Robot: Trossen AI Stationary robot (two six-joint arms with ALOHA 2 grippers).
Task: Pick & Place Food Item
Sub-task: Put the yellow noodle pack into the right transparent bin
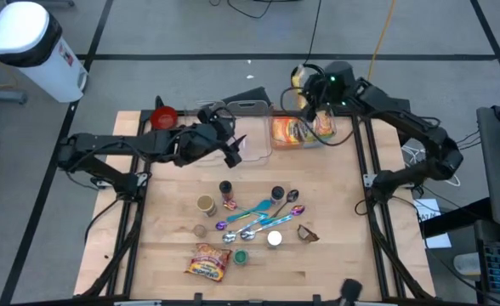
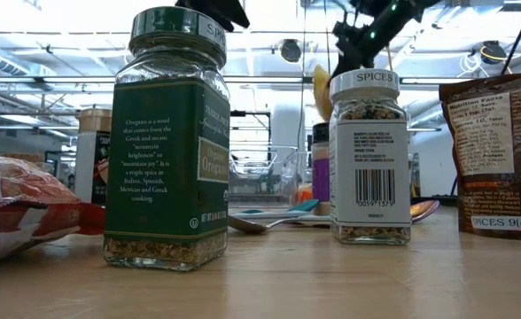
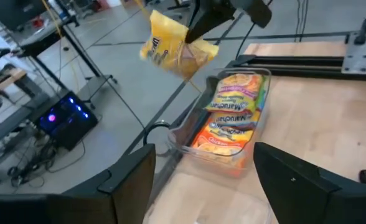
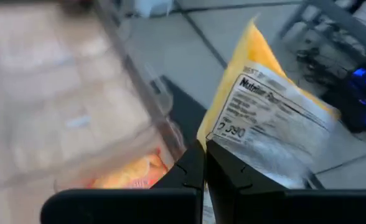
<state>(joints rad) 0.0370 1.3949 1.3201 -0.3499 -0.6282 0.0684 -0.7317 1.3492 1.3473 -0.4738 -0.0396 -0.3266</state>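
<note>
- My right gripper [image 3: 198,28] has its fingers pinched tight on the edge of a yellow snack packet [image 3: 173,46], which hangs in the air over the far edge of the table, just beside and above the clear bin.
- That clear bin [image 1: 301,132] already holds orange noodle packets [image 3: 233,115]; my yellow packet is not yet inside it, so I judge the carry is nearly done and the lowering and release are what remain.
- My left gripper [image 1: 233,144] hovers over a second clear bin [image 1: 250,127] that sits beside the first; its fingers are spread wide and hold nothing.
- More things lie nearer the middle of the table: an oregano jar [image 2: 167,142], a spice jar [image 2: 371,155], spoons [image 1: 254,223] and a red snack packet [image 1: 209,262], none yet sorted.
</note>
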